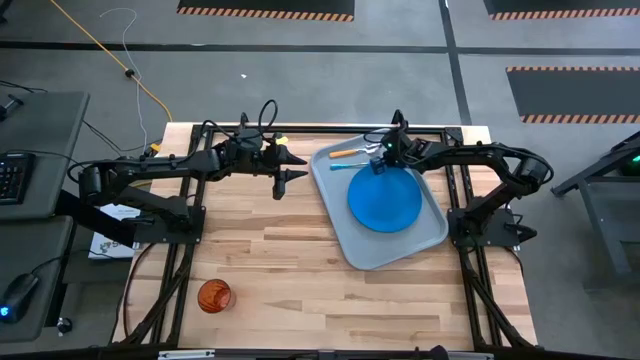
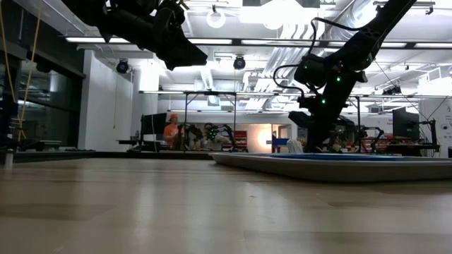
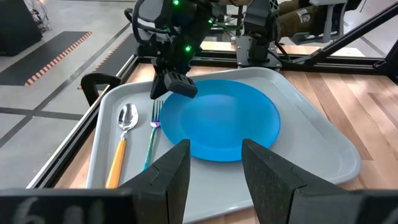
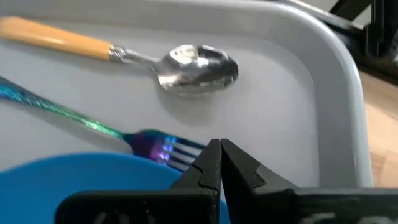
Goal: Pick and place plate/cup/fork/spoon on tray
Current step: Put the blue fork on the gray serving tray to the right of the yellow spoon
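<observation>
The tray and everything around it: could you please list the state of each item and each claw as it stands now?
tray: flat on the table, holding plate, fork and spoon.
plate: lying flat in the tray.
fork: lying in the tray beside the plate.
spoon: lying in the tray, bowl up, beside the fork.
cup: upright on the table, outside the tray.
left claw: open, empty.
right claw: shut, empty, over the fork's tines.

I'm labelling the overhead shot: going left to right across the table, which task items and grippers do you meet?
cup → left gripper → spoon → right gripper. The plate and fork overlap these on the tray, so I leave them unordered.
</observation>
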